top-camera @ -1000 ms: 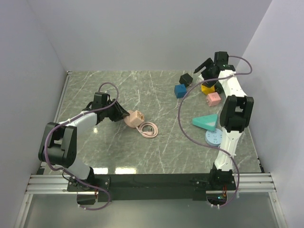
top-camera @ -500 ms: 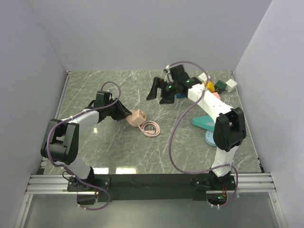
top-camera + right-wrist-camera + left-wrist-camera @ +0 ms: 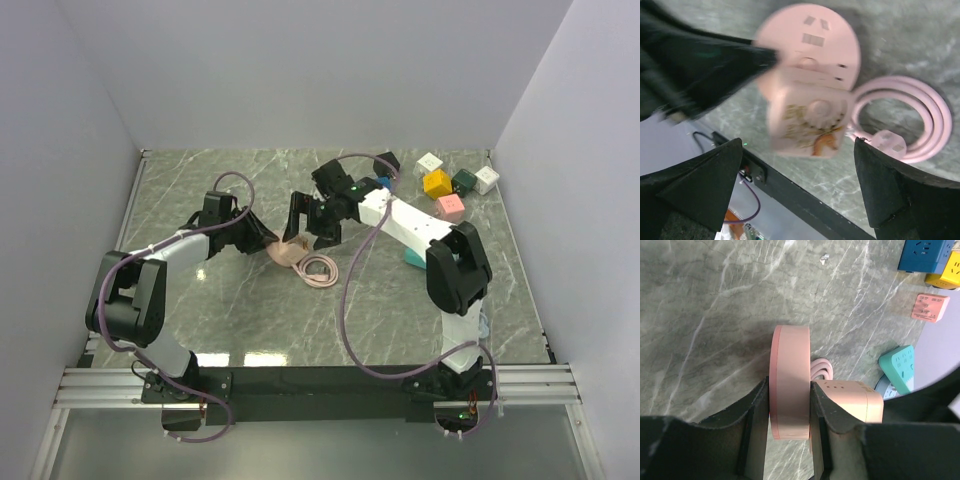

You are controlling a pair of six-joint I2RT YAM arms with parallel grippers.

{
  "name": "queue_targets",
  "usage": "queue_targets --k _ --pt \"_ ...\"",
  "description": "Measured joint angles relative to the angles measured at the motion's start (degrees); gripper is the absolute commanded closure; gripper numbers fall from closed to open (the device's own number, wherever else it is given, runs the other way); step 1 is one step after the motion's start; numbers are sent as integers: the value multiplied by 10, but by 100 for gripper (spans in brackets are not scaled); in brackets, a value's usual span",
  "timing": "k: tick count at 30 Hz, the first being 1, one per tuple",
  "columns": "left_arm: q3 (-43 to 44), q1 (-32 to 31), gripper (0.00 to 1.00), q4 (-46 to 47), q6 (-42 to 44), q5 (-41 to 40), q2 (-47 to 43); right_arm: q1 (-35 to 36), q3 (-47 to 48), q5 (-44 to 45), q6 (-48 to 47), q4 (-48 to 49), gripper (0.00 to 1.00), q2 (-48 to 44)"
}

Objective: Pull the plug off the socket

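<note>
A round pink socket (image 3: 790,385) stands on edge on the marble table, with a pink cube plug (image 3: 847,405) stuck to its face. My left gripper (image 3: 790,405) is shut on the socket's rim. In the top view the socket and plug (image 3: 283,250) sit mid-table, with the left gripper (image 3: 262,238) at their left. My right gripper (image 3: 310,232) is open and hovers just above the plug. In the right wrist view the plug (image 3: 807,117) lies between the open fingers of that gripper (image 3: 799,150), untouched, in front of the socket (image 3: 810,45). A coiled pink cable (image 3: 905,115) lies beside them.
Socket cubes stand at the back right: white (image 3: 428,162), yellow (image 3: 436,182), dark green (image 3: 463,181), pink (image 3: 450,206), black (image 3: 387,162). A teal triangular block (image 3: 897,367) lies under the right arm. White walls close in the table on three sides.
The right arm has swung from the back right corner leftward and down over the pink plug. The left gripper has kept its hold on the socket in the same place.
</note>
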Motion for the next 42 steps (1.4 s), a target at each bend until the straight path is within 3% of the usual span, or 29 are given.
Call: queue_targets --k 6,11,14,23,26,27,28,34,42 --pt "-8 0 99 2 -2 -3 -9 4 2 19 34 -22 5 38" --pt "-13 0 99 5 -6 -4 -10 4 -3 -10 65 21 22 42" --pt "-14 2 99 6 -6 -10 -12 2 -5 -37 77 47 26 53" --pt "-24 -1 99 9 -12 -14 -27 4 -16 -106 76 94 31 96" --pt "-28 0 99 8 -12 -16 -27 4 -16 -114 70 98 63 104" --pt "-28 0 100 7 -12 -15 -27 3 -16 -117 70 98 91 104" --pt "-28 0 99 7 -12 -15 -27 2 -16 -119 68 97 100 104" --pt "-28 -5 99 17 -17 -6 -28 -25 0 -160 19 60 100 105" --pt "-29 -23 99 136 -46 1 -25 -96 127 -245 -114 -69 100 144"
